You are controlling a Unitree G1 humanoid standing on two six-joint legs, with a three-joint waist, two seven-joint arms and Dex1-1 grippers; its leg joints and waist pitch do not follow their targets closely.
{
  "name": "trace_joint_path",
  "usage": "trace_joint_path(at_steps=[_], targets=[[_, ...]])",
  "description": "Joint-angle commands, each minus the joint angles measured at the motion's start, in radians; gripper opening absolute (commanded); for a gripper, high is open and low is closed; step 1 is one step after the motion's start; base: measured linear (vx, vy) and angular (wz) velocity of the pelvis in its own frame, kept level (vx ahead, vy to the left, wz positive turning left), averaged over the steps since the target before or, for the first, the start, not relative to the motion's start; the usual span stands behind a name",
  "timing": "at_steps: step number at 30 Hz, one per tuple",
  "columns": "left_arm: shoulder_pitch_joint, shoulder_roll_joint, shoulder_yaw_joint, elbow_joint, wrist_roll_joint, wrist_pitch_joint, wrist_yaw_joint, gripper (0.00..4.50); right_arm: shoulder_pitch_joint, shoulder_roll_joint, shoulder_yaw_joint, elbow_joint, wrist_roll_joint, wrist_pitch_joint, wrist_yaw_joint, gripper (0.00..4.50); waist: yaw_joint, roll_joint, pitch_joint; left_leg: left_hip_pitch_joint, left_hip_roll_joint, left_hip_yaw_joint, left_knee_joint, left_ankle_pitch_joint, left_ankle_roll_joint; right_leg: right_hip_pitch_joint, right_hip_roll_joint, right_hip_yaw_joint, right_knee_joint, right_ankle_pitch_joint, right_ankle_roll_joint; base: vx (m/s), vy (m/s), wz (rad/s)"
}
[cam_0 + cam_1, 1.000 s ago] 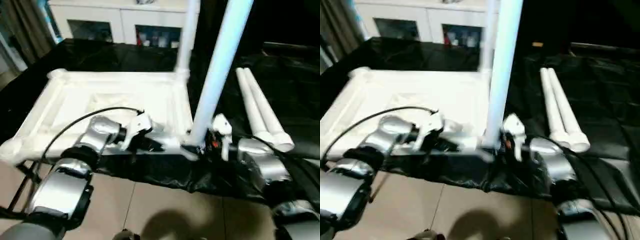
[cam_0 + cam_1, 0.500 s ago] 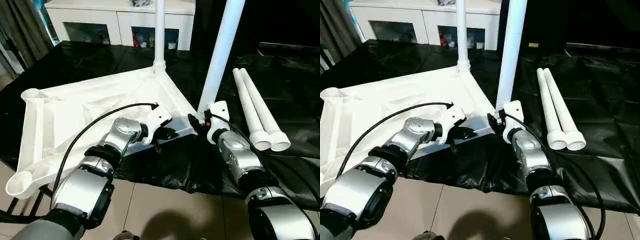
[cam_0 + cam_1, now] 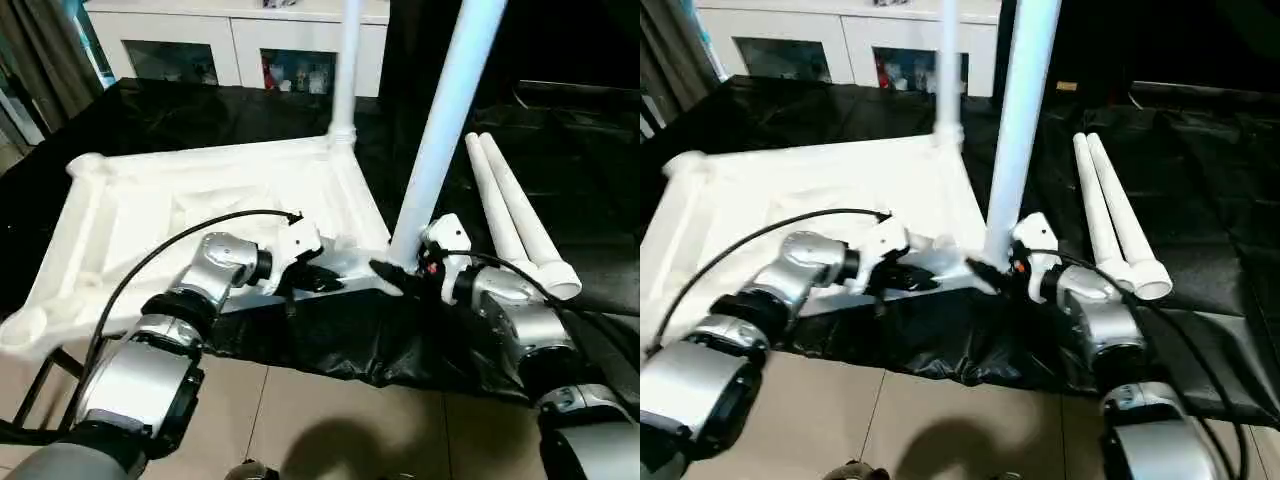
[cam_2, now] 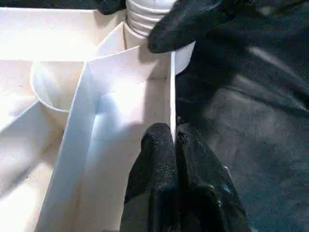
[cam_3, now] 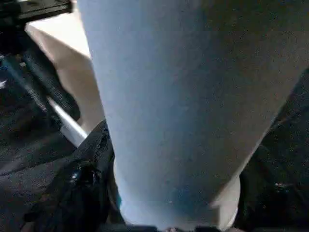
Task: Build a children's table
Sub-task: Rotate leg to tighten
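The white children's tabletop (image 3: pixel 200 205) lies underside up on the black-sheeted work table. One white leg (image 3: pixel 345 70) stands in its far right corner socket. A second leg (image 3: pixel 445 125) stands in the near right socket, leaning right. My right gripper (image 3: pixel 397 279) is shut on this leg's base, and its black fingers (image 5: pixel 84 181) flank the tube. My left gripper (image 3: pixel 322 279) is shut on the tabletop's near rim (image 4: pixel 170 92), beside that socket. Two loose legs (image 3: pixel 515 215) lie side by side to the right.
A white glass-door cabinet (image 3: pixel 240 45) stands behind the work table. The black sheet (image 3: pixel 330 340) hangs over the table's front edge above the tiled floor (image 3: pixel 330 430). The tabletop's near left corner (image 3: pixel 22 328) overhangs that edge. A black cable (image 3: pixel 180 243) arcs over my left forearm.
The tabletop has swung: its near right corner, with the held leg and both grippers, came toward me while the left end went away. The loose legs stayed put.
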Motion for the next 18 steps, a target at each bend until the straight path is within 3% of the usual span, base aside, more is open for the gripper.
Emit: trace_joint_path(at_steps=[1, 5, 8, 14, 18], targets=[[0.001, -0.014, -0.001, -0.022, -0.019, -0.011, -0.034, 0.00, 0.001, 0.009, 0.035, -0.034, 0.000, -0.016, 0.067, 3.07, 0.002, -0.010, -0.074, 0.018, 0.050, -0.022, -0.065, -0.178, 0.103, 0.055, -0.080, 0.044, -0.070, -0.135, -0.275, 0.000, 0.000, 0.00], [0.003, -0.002, 0.005, -0.024, -0.024, -0.026, -0.071, 0.00, 0.003, -0.004, 0.028, -0.051, 0.022, 0.011, 0.118, 3.07, 0.004, -0.010, -0.077, 0.016, 0.049, -0.021, -0.063, -0.151, 0.110, 0.058, -0.080, 0.045, -0.064, -0.088, -0.282, 0.000, 0.000, 0.00], [0.003, 0.004, 0.000, -0.023, -0.023, -0.031, -0.079, 0.00, 0.000, -0.004, 0.023, -0.049, 0.028, 0.020, 0.123, 3.49, 0.004, -0.010, -0.078, 0.014, 0.049, -0.021, -0.061, -0.134, 0.123, 0.057, -0.080, 0.043, -0.061, -0.056, -0.290, 0.000, 0.000, 0.00], [0.003, 0.009, 0.001, -0.021, -0.023, -0.034, -0.081, 0.00, 0.000, -0.003, 0.043, -0.044, -0.008, -0.012, 0.121, 3.95, 0.004, -0.010, -0.076, 0.016, 0.049, -0.021, -0.063, -0.154, 0.107, 0.056, -0.081, 0.043, -0.065, -0.102, -0.283, 0.000, 0.000, 0.00], [0.005, 0.012, -0.002, -0.020, -0.021, -0.038, -0.089, 0.00, 0.007, 0.000, 0.046, -0.051, -0.003, -0.006, 0.143, 3.95, 0.003, -0.012, -0.076, 0.015, 0.049, -0.021, -0.063, -0.147, 0.110, 0.057, -0.080, 0.044, -0.064, -0.091, -0.284, 0.000, 0.000, 0.00]])
